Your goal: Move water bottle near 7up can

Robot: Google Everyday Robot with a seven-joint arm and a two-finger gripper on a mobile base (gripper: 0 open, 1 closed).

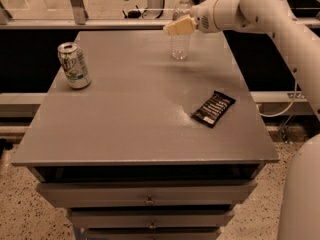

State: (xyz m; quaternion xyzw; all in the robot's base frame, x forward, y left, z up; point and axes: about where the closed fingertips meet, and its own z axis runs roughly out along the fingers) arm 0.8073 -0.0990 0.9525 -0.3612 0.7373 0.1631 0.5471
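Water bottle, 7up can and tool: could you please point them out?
water bottle (180, 47), camera view, clear lower body
7up can (75, 67), camera view, label side
tool (178, 26), camera view, tan tip at bottle's top

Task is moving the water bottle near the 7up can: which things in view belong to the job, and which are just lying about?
Job:
small clear ribbed plastic water bottle, far edge
silver-and-green 7up can, left side
cream gripper, at the bottle's middle

Lying about:
flat black snack wrapper, right side of the grey table
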